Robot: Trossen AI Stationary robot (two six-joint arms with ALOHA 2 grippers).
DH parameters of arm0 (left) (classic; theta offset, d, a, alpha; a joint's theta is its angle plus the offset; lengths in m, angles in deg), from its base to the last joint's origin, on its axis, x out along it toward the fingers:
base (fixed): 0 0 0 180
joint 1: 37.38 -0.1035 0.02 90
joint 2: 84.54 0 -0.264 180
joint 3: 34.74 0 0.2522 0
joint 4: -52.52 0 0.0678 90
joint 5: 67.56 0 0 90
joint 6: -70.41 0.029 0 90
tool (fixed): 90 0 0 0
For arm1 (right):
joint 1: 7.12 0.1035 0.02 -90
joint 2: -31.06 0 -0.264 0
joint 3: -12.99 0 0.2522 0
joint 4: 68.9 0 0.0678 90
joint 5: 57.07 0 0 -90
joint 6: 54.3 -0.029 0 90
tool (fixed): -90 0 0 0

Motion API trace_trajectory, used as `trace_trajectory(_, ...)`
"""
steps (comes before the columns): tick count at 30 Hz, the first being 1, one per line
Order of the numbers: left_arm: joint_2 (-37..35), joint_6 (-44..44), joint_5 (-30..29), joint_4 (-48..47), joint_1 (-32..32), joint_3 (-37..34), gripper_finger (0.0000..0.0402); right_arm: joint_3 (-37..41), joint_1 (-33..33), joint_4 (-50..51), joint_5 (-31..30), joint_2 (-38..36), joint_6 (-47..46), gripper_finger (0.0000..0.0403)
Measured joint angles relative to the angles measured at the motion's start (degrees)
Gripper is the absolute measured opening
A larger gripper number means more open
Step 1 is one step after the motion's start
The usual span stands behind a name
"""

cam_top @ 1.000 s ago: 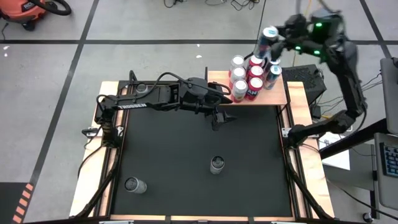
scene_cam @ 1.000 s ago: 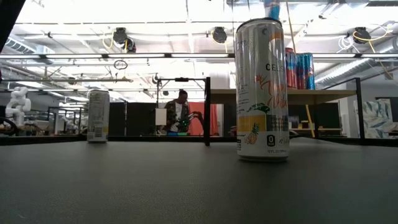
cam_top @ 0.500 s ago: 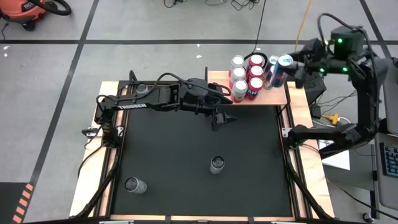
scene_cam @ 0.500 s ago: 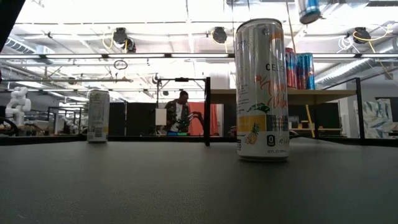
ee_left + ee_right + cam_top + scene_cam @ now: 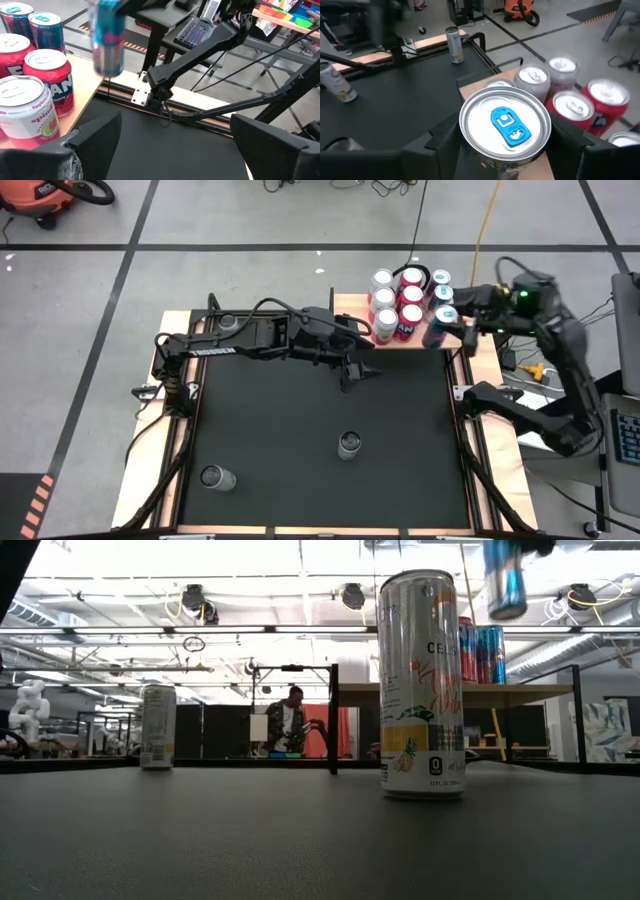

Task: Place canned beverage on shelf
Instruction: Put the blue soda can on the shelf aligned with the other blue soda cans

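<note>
Now, on the black bench (image 5: 280, 430) a can (image 5: 212, 477) stands near its left front corner, and a Celsius can (image 5: 349, 445) stands mid-bench. My left pincer (image 5: 362, 370) hangs wide open and empty just in front of the shelf (image 5: 452, 335), beside the clustered red and silver cans (image 5: 398, 302) standing on it. My right pincer (image 5: 447, 317) grips a blue-tabbed beverage can (image 5: 505, 125), upright in the air above the shelf's right front corner.
</note>
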Motion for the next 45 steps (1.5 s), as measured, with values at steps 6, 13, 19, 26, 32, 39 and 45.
trace_trajectory(6, 0.0, -1.3, 0.0, 0.0, 0.4, 0.0, 0.0375, 9.5, -0.6, -4.4, -0.7, -2.2, -1.6, 0.0208)
trace_trajectory(13, 0.0, -1.6, 0.0, 0.0, 1.7, 0.0, 0.0375, 10.6, -5.1, -4.4, -2.1, -3.8, 2.6, 0.0208)
trace_trajectory(19, 0.0, -1.3, 0.0, 0.0, 1.9, 0.0, 0.0375, 10.8, -9.7, -3.6, 0.0, -2.8, 7.3, 0.0208)
trace_trajectory(26, 0.0, -1.1, -0.1, 0.0, 1.9, 0.0, 0.0375, 14.1, -13.6, -4.0, 4.3, -2.5, 8.8, 0.0208)
trace_trajectory(32, 0.0, -1.1, -1.0, 0.0, 1.9, 0.0, 0.0375, 14.5, -16.0, -4.2, 4.3, -2.7, 12.0, 0.0208)
trace_trajectory(39, 0.0, 0.1, -1.6, 0.0, 1.8, 0.0, 0.0375, 14.5, -17.6, -4.0, 4.3, -1.8, 14.5, 0.0208)
trace_trajectory(45, 0.0, 0.1, -2.0, 0.0, 1.5, 0.0, 0.0375, 15.2, -18.0, -4.1, 4.5, -1.3, 14.5, 0.0208)
